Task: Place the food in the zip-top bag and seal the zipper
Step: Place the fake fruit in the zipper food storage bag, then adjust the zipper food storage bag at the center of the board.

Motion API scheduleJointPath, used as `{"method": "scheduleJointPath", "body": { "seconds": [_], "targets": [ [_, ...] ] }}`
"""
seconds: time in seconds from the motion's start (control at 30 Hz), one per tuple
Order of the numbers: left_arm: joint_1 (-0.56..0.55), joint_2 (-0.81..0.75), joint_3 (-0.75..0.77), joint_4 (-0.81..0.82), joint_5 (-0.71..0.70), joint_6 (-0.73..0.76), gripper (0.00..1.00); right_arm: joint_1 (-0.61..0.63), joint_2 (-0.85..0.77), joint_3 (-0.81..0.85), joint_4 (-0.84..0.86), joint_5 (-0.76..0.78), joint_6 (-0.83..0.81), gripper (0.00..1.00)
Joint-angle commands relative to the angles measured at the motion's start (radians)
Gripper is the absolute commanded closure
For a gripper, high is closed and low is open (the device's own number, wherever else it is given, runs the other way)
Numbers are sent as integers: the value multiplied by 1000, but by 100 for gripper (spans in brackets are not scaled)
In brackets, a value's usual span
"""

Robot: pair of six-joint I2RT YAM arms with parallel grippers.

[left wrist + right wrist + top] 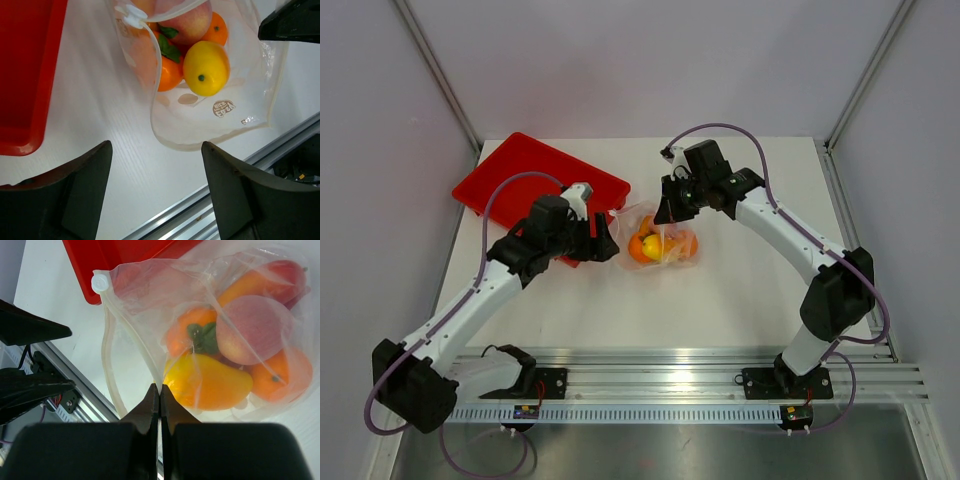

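All the food (245,330) is already inside the zip-top bag (215,117), which lies on the worktop (720,300) mid-frame in the top view, just beside the lower-right edge of the red tray (520,175). Loading looks done, so sealing is what's left. The zipper (106,360) is not shut: in the right wrist view its two tracks split apart below the white slider (99,282) at upper left of frame, leaving the mouth gaping. Right hand (160,392) is clenched, tips pressed together right where one track runs in beside the yellow piece (210,382). That reads as a pinch on the bag's mouth edge, anchoring it so the film doesn't drag when the slider gets pulled. Left hand (156,165) is released, fingers wide apart, hovering by the bag's open mouth and touching nothing. The slider sits at the top of its frame, well apart from it. My guess is left is staged to go for the slider while right holds. Risk: the film is thin and crinkly, and fruit bulging against the track near the pinch could stall the slider.
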Motion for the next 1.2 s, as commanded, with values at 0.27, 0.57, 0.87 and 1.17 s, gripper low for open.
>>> {"method": "scheduleJointPath", "body": {
  "seconds": [0.27, 0.57, 0.87, 1.17],
  "targets": [
    [-11, 88, -70, 246, 89, -16, 29, -6, -48, 8, 9, 15, 11, 98],
    [-13, 195, -16, 329, 141, -53, 75, -6, -41, 27, 3, 3, 15, 97],
    [-14, 217, 36, 367, 229, -101, 100, -6, -52, 107, -80, -42, -8, 95],
    [-14, 174, 55, 404, 230, -154, 100, -6, -62, 117, -146, -3, -32, 89]
  ]
}}
